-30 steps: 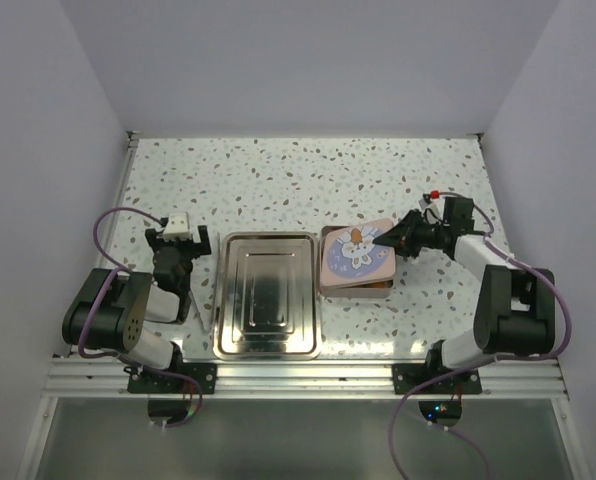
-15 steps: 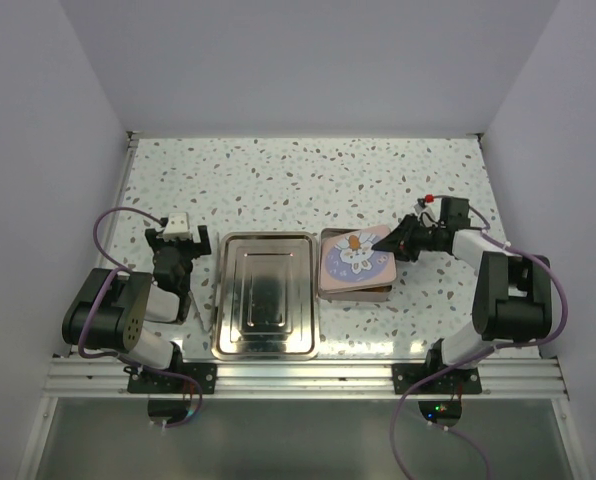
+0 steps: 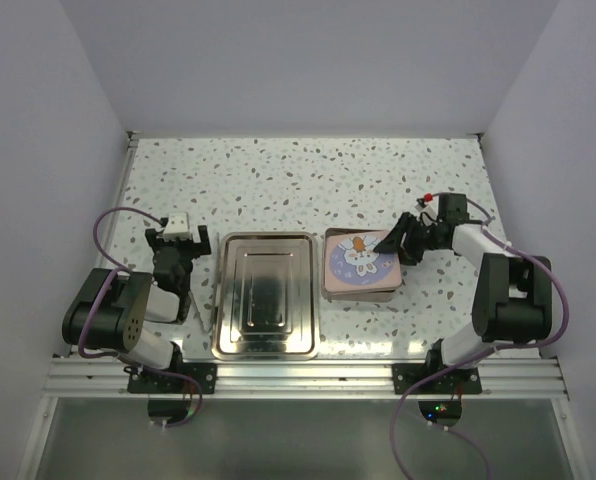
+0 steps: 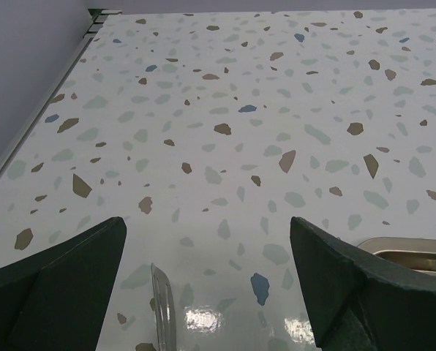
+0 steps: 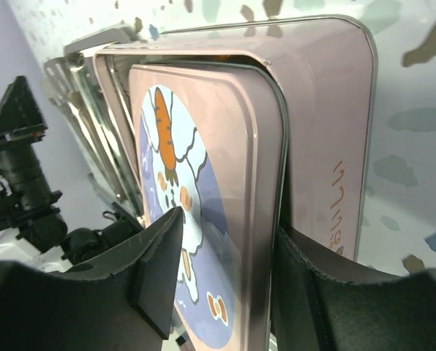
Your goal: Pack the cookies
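Note:
The cookies are hidden inside the square pink tin [image 3: 362, 292], under its lid. The lid [image 3: 359, 261], printed with a white rabbit and a carrot, lies almost flat on the tin, slightly askew. My right gripper [image 3: 396, 246] is opening around the lid's right edge. In the right wrist view one finger [image 5: 156, 256] lies on the lid's face [image 5: 203, 183] and the other sits under its rim, against the tin's wall [image 5: 328, 110]. My left gripper [image 3: 175, 275] is open and empty, low over the table left of the tray, as the left wrist view [image 4: 207, 219] shows.
A steel tray [image 3: 268, 240] lies right side up between the arms, touching the tin's left side; its corner shows in the left wrist view [image 4: 412, 247]. A thin metal utensil [image 4: 162, 307] lies on the table by the left gripper, left of the tray [image 3: 206, 308].
The right gripper has lowered the lid from a tilted position down onto the tin and shifted slightly toward the front of the table. The left arm has not moved.

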Available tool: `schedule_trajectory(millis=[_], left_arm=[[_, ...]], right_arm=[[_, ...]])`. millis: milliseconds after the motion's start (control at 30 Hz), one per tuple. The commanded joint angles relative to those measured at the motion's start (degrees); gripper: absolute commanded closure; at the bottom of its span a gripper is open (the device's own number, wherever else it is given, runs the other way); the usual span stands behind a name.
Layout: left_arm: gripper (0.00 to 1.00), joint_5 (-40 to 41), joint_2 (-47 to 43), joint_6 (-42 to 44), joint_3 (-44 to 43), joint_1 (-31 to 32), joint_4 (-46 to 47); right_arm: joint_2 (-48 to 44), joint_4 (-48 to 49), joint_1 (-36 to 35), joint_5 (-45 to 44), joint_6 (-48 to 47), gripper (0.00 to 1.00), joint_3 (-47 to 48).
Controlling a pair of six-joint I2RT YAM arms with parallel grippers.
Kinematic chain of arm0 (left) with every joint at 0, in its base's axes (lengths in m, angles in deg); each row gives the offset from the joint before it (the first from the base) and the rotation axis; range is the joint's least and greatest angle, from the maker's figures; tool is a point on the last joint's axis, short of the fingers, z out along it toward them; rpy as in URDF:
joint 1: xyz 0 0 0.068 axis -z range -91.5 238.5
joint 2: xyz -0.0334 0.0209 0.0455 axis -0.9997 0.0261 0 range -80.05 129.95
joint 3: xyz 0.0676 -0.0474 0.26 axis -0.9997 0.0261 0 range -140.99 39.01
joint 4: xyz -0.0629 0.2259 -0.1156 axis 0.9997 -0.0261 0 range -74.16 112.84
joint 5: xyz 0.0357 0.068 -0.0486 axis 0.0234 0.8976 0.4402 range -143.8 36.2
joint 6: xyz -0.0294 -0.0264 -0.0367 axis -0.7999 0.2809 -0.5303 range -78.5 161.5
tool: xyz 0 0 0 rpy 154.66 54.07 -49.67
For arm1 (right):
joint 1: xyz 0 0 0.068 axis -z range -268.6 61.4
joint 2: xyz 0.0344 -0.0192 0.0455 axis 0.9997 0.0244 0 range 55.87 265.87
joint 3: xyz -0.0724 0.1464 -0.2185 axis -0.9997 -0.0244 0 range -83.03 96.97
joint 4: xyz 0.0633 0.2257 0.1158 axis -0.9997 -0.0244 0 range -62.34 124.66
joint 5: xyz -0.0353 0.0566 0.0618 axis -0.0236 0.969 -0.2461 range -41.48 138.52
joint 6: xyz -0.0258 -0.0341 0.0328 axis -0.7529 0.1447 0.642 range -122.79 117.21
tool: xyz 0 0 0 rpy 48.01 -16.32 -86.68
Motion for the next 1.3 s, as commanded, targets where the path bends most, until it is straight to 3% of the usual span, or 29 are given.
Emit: schedule_trajectory(millis=[0, 600, 1267], left_arm=[[0.0, 0.9, -0.1, 0.6, 0.0, -0.4, 6.5], [0.0, 0.9, -0.1, 0.6, 0.0, -0.4, 6.5], [0.0, 0.9, -0.1, 0.6, 0.0, -0.4, 6.5]], right_arm=[[-1.9, -7.4, 0.5, -8.2, -4.0, 0.49, 3.3], [-5.7, -22.3, 0.6, -14.9, -6.5, 0.41, 10.7], [-16.5, -19.7, 0.6, -15.3, -2.4, 0.44, -2.8]])
